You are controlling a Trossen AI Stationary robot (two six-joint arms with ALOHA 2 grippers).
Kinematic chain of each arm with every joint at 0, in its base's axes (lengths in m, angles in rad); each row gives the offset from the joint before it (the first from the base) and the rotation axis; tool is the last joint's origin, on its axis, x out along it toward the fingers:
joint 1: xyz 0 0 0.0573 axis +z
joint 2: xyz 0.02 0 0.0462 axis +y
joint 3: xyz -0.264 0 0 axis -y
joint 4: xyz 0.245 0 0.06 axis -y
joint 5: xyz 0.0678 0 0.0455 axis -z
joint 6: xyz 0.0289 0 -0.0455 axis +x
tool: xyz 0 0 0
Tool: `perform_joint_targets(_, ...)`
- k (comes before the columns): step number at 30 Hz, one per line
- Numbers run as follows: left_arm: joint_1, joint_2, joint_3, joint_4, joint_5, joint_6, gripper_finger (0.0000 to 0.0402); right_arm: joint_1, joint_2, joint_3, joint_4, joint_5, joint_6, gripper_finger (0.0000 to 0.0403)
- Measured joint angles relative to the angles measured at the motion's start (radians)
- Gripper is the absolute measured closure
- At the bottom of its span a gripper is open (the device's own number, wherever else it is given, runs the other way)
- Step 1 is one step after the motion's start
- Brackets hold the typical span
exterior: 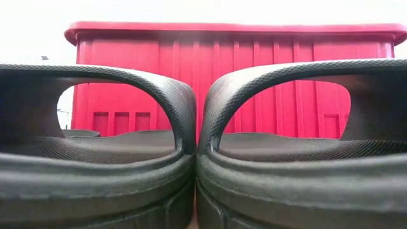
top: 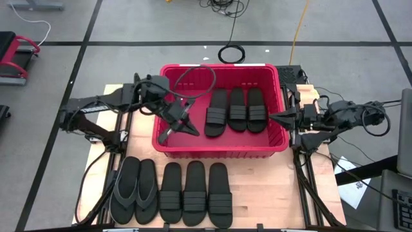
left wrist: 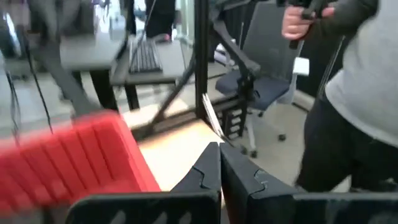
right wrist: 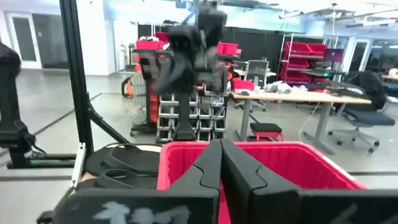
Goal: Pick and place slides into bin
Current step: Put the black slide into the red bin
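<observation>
Eight flat black rubber slides are showing in the high view. Three ribbed-strap slides point(top: 236, 111) are lying side by side inside the large red rectangular plastic bin point(top: 168, 145), filling the right part of its floor, toes toward the bottom of the frame. Five more are sitting in a row on the pale wooden desk point(top: 261, 198) just below the bin: two slightly greyer thong flip-flops point(top: 134, 189) at lower left, touching each other, then three broad-strapped slides point(top: 195, 193) just beside them. The straps are looking ribbed, and in the low view two of them are arching up as pebbled, textured loops over thick soles, with the bin's ribbed, slotted wall and rolled rim standing behind.

The left tool point(top: 166, 136) is hanging over the empty left part of the bin, its two dark fingers clenched together on nothing. The right tool point(top: 273, 116) is waiting at the bin's right rim, likewise clenched and empty, pointing toward the bin.

In the left wrist view a person in a grey top point(left wrist: 364, 81) is standing beyond the desk, near an office chair point(left wrist: 255, 81).
</observation>
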Motion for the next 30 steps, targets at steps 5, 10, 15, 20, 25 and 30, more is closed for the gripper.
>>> perform_joint_targets(5, -0.026, -0.243, -0.305, 0.206, -0.063, -0.104, 0.0402, 0.000, 0.002, 0.000, 0.012, 0.000, 0.083, 0.0403)
perform_joint_targets(10, -0.106, -0.506, -0.565, 0.483, -0.318, -0.258, 0.0402, 0.000, 0.006, 0.000, 0.013, 0.000, 0.140, 0.0403)
perform_joint_targets(15, -0.164, -0.685, -0.680, 0.578, -0.573, -0.362, 0.0401, 0.000, 0.026, 0.000, 0.014, -0.002, 0.142, 0.0403)
perform_joint_targets(20, -0.206, -0.757, -0.700, 0.574, -0.714, -0.413, 0.0401, 0.000, 0.046, 0.000, 0.024, -0.005, 0.142, 0.0403)
perform_joint_targets(25, -0.223, -0.766, -0.700, 0.574, -0.723, -0.417, 0.0401, 0.000, 0.065, 0.000, 0.020, -0.006, 0.149, 0.0402)
perform_joint_targets(30, -0.223, -0.739, -0.700, 0.588, -0.730, -0.463, 0.0396, -0.002, 0.068, 0.000, -0.110, 0.033, 0.217, 0.0393)
